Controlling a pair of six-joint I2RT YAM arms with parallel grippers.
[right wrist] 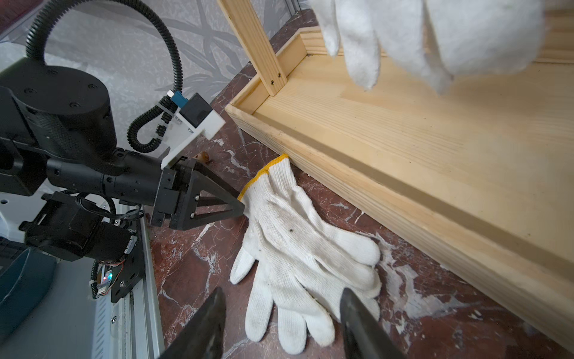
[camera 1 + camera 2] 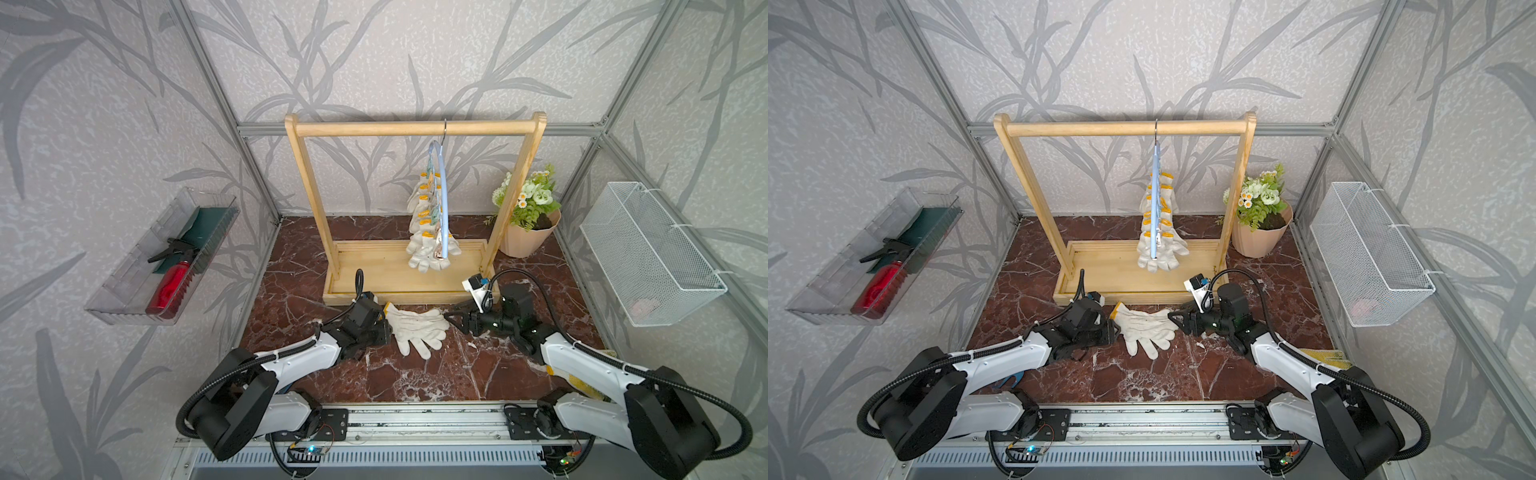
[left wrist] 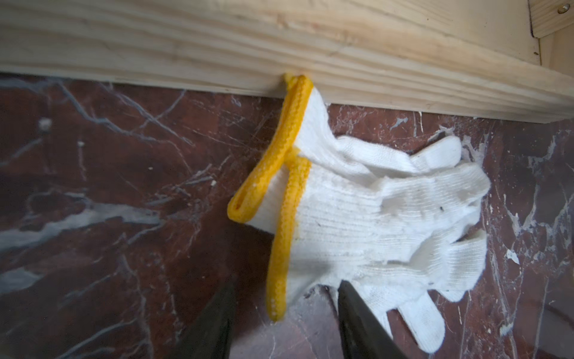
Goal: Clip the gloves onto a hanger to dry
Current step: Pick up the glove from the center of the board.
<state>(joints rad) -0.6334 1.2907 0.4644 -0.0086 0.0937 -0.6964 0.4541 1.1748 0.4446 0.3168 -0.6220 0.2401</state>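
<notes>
1. Hanger [image 2: 444, 199]: it hangs by its hook from the wooden rack [image 2: 411, 128]. A column of white gloves [image 2: 426, 245] is already clipped along it. I cannot count them, nor tell whether a clip stands free.
2. Loose gloves [image 2: 417, 330]: at least one partly hidden by my right arm, and two, one lying on the other, flat on the marble table [image 2: 415, 374] just in front of the rack's base. One yellow cuff touches the base's edge. Neither is lifted.
3. My left gripper [image 3: 285, 284]: at the cuff end, jaws apart on either side of the upper glove's yellow trim. No hold taken yet.
4. My right gripper [image 1: 282, 290]: jaws apart above the glove fingertips, empty.
5. Finding: the work looks largely done. In my judgement more than two gloves remain, each to be gripped at the cuff, raised to the hanger and clipped.
</notes>
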